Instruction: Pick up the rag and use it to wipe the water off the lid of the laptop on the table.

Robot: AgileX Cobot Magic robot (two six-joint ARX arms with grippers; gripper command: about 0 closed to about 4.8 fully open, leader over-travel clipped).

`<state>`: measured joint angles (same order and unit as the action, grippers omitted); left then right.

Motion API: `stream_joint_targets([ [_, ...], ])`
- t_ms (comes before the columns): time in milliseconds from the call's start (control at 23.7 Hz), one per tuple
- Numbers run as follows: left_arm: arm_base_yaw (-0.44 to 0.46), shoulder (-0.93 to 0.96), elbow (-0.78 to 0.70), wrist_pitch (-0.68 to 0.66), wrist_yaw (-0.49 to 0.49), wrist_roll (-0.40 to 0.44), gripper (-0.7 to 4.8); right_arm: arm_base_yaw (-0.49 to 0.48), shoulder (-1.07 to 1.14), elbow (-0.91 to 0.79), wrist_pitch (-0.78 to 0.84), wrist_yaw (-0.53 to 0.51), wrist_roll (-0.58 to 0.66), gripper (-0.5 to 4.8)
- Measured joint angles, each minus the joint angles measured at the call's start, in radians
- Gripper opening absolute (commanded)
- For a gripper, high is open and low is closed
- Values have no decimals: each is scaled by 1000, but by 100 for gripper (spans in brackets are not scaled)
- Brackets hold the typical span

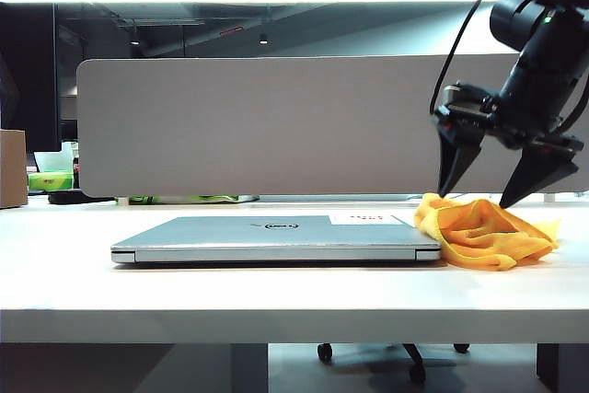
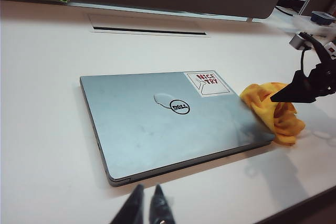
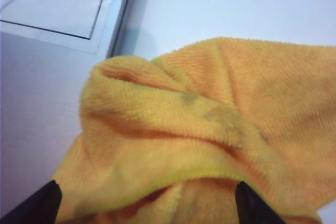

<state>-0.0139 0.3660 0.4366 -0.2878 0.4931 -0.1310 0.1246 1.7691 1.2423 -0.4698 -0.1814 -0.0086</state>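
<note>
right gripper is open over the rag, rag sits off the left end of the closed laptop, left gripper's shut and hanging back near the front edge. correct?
One slip: the rag lies at the laptop's right end, by the sticker corner, as the exterior view shows. The rest stands: the right gripper is open above it and the left gripper is shut, back near the laptop's front edge.
</note>
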Motion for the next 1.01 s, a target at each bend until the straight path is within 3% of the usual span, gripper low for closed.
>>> stream_joint_targets([
  [338,0,0,0,0,0,0,21,0,79,5,-2,66,0,470],
  [380,0,0,0,0,0,0,21,1,94,5,-2,66,0,415],
  [422,0,0,0,0,0,0,21,1,100,5,-2,66,0,322],
  [465,0,0,0,0,0,0,21,1,103,6,-2,67,1,154],
  [507,0,0,0,-1,0,0,21,0,103,6,-7,65,0,74],
  [591,0,0,0,0,0,0,21,0,103,7,-21,60,0,-1],
  [718,0,0,0,-1,0,0,21,1,103,77,-90,25,-10,-8],
  [845,0,0,0,-1,0,0,21,21,101,267,-156,-2,-13,-8],
  [1014,0,0,0,0,0,0,21,125,98,466,-116,-13,-10,-9],
])
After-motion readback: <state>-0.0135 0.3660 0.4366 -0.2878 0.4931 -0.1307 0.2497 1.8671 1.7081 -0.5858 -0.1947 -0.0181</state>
